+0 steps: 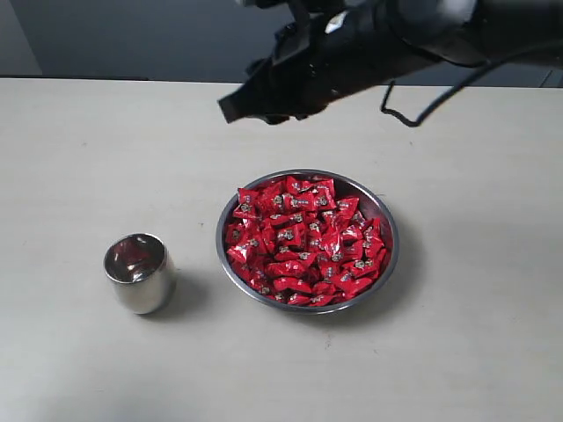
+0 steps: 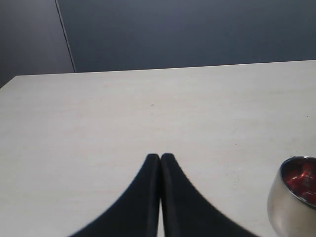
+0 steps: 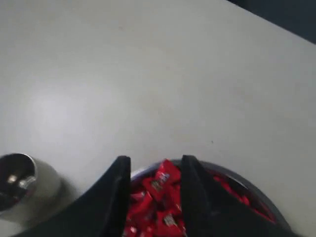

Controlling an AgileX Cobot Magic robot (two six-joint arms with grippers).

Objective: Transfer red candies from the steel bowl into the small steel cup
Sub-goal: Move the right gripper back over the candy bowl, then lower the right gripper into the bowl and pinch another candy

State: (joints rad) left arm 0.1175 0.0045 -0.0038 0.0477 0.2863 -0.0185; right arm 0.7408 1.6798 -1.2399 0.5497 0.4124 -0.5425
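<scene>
One steel bowl [image 1: 388, 221], many red candies [image 1: 303, 242], one small steel cup [image 1: 142, 292]

Right arm [image 1: 396, 44] is a dark smear, cut off along the exterior view's top edge. Steel bowl [image 3: 249, 190] in full view below the right gripper [image 3: 155, 159]. Small steel cup [image 2: 289, 207] wholly inside the frame.

Candies [image 1: 303, 242] heaped in bowl [image 1: 380, 211], bowl right of table [image 1: 88, 158] ctr, cup [image 1: 138, 272] to bowl's L, apart, slightly nearer front.
</scene>
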